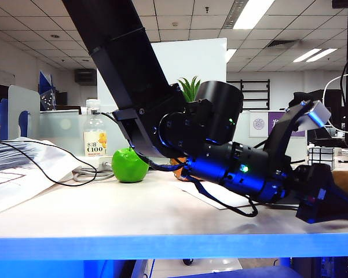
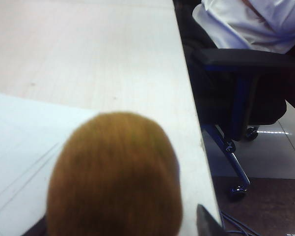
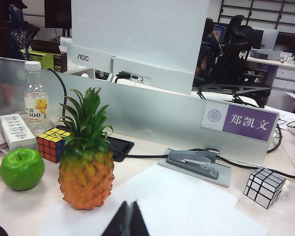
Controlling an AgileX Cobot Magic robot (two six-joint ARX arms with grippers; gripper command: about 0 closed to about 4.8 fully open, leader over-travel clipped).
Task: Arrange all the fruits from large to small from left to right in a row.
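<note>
bright ceiling lights (image 1: 252, 14); kiwi (image 2: 115, 177) close-up blurred.

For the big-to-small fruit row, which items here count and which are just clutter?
Job items:
- pineapple
- green apple
- brown kiwi, close in front of the left end effector

Clutter:
- coloured Rubik's cube
- silver mirror cube
- bottle
- stapler
- power strip

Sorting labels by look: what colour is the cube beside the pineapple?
The cube is multicoloured, with yellow, red and blue squares visible. The right wrist view shows it best, just behind the pineapple.
</note>
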